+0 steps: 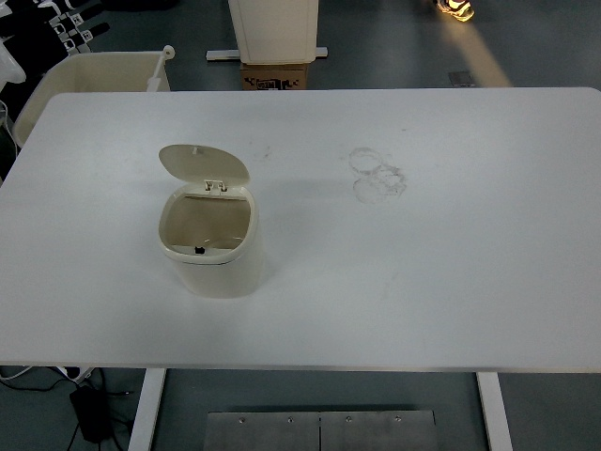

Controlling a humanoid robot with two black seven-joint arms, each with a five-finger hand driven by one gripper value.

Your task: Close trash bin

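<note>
A small cream trash bin [211, 249] stands on the white table [423, 263], left of centre. Its round lid [204, 163] is flipped up and tilts back behind the opening, so the empty inside shows. My left hand [68, 21] is black with white markings. It is high in the top left corner, beyond the table's far left corner and far from the bin, with fingers extended and holding nothing. My right arm is out of view.
A cream tub [94, 70] stands on the floor beyond the table's far left edge. A white container [275, 26] on a cardboard box [278, 75] stands behind the far edge. Faint ring smudges [376, 174] mark the table's middle.
</note>
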